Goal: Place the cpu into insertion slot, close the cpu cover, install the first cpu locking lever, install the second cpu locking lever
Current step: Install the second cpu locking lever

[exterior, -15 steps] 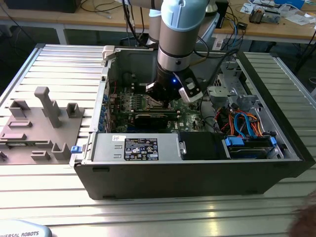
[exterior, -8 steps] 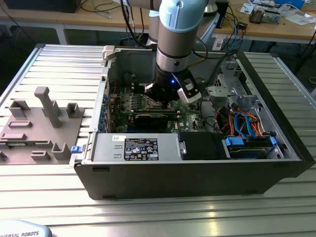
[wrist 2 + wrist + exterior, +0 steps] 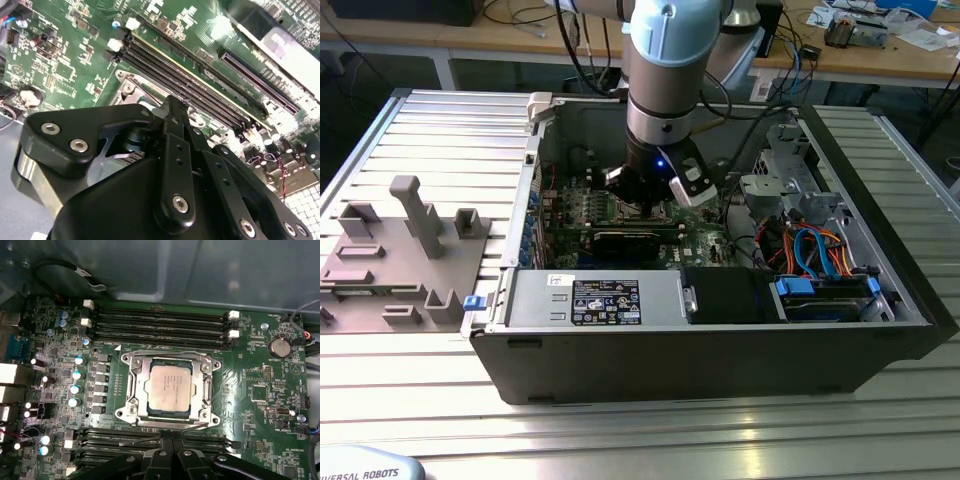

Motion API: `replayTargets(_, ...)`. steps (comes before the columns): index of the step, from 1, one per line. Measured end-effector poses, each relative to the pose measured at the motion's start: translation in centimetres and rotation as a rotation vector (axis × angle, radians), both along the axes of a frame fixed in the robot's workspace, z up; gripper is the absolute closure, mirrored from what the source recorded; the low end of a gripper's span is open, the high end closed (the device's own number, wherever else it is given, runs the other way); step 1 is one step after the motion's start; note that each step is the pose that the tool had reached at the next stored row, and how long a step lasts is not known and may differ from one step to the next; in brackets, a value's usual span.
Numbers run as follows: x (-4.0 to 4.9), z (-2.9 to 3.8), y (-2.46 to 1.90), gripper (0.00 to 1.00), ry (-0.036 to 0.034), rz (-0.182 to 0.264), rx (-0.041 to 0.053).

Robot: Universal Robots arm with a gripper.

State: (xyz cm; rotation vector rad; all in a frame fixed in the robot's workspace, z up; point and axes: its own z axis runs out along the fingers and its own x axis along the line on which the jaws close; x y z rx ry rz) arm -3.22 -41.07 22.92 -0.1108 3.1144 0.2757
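In the first wrist view the cpu (image 3: 170,387), a silver-grey square, lies in the insertion slot (image 3: 131,412) at the middle of the green board. The cpu cover (image 3: 138,390), a silvery frame, lies flat around it. My gripper (image 3: 172,441) hangs just beside one edge of the slot with its black fingers pressed together. A thin metal lever (image 3: 142,439) runs along that edge up to the fingertips. In the second wrist view the gripper (image 3: 175,106) points down at a corner of the slot (image 3: 127,86). In the exterior view the gripper (image 3: 655,203) is low inside the open computer case.
Long black memory slots (image 3: 160,322) flank the socket on two sides. The case walls (image 3: 535,170), a power supply (image 3: 605,300), a drive cage (image 3: 785,175) and cables (image 3: 810,245) crowd around the arm. A grey fixture (image 3: 405,250) stands on the table at the exterior view's left.
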Motion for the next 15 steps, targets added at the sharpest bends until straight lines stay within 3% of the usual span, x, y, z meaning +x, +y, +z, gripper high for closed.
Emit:
replayTargets(8, -1.57, -0.65, 0.01, 0.89, 0.0, 0.0, 0.001)
replayTargets(15, -3.12, -1.79, 0.23, 0.89, 0.0, 0.005, 0.0023)
